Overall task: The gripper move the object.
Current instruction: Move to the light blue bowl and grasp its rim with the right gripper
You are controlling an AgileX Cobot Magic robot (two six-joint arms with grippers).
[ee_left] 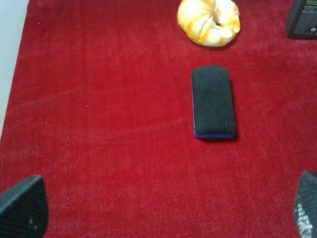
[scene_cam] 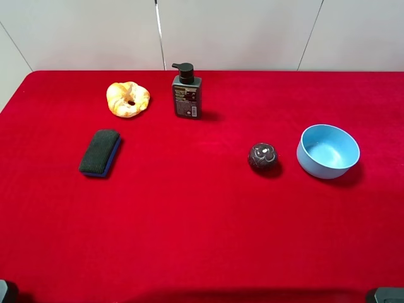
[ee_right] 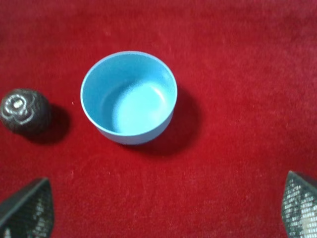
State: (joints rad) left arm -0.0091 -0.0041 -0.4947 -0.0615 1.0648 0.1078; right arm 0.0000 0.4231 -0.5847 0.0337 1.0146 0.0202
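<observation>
The light blue bowl point(scene_cam: 328, 151) stands upright and empty on the red tablecloth at the right; it also shows in the right wrist view point(ee_right: 129, 96). My right gripper point(ee_right: 163, 208) is open and empty, with its black fingertips point(ee_right: 27, 210) spread wide and apart from the bowl. In the high view only a bit of the right arm point(scene_cam: 385, 295) shows at the bottom edge. My left gripper point(ee_left: 163, 208) is open and empty, back from a dark sponge block point(ee_left: 213, 101). A bit of the left arm point(scene_cam: 6, 293) shows at the bottom left corner.
A dark maroon ball point(scene_cam: 262, 156) sits just left of the bowl. A dark sponge block point(scene_cam: 100, 152), a croissant-like bread point(scene_cam: 127, 98) and a black pump bottle point(scene_cam: 187, 93) stand on the left and back. The red cloth point(scene_cam: 189, 221) covers the table.
</observation>
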